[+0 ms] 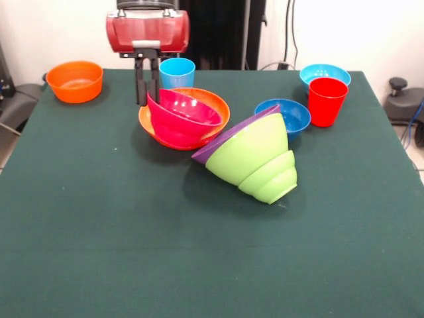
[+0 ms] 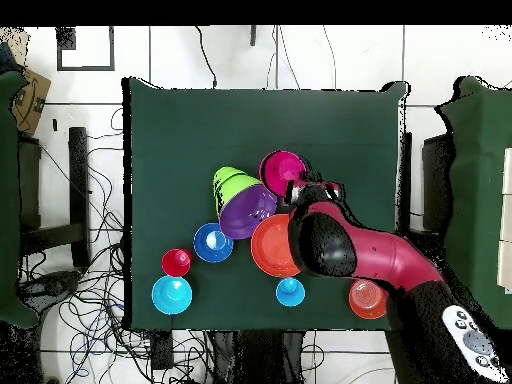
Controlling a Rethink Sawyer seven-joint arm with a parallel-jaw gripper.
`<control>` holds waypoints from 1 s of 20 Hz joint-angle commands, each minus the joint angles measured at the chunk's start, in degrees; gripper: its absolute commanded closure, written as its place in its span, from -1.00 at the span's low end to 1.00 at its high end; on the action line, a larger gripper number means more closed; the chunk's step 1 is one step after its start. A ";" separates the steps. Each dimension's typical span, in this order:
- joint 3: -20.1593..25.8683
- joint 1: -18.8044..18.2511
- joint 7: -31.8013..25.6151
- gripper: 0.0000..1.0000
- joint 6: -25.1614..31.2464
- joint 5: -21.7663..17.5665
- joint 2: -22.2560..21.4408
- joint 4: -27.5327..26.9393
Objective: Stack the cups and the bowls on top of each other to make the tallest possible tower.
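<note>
My gripper (image 1: 148,97) hangs over the table's far left part and is shut on the left rim of the magenta-red bowl (image 1: 183,116), which tilts over the large orange bowl (image 1: 215,106). In the overhead view the gripper (image 2: 315,190) is beside that magenta-red bowl (image 2: 283,170), and the large orange bowl (image 2: 270,245) lies partly under the arm. The purple bowl (image 1: 228,136) with the large lime green bowl (image 1: 252,149) and small lime green bowl (image 1: 275,182) nested on it lies tipped on its side. The light blue cup (image 1: 177,71) stands behind the gripper. The red cup (image 1: 326,101) stands far right.
A dark blue bowl (image 1: 283,114) sits next to the red cup, with a light blue bowl (image 1: 324,71) behind it. A small orange bowl (image 1: 75,81) is at the far left corner. The arm (image 2: 370,255) crosses the table's robot side in the overhead view.
</note>
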 commanded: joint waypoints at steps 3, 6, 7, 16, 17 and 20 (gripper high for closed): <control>5.67 -1.56 -0.01 1.00 10.11 -2.35 -0.58 2.42; 6.15 -3.42 -2.48 1.00 12.39 -3.46 -0.51 2.41; 6.13 -5.42 -5.67 1.00 14.86 -5.04 0.24 1.94; 10.49 -12.52 -13.00 1.00 25.10 -9.67 1.69 1.79; 10.93 -13.37 -14.11 1.00 26.23 -10.11 1.82 1.62; 13.02 -17.19 -17.78 1.00 29.22 -12.58 2.38 1.49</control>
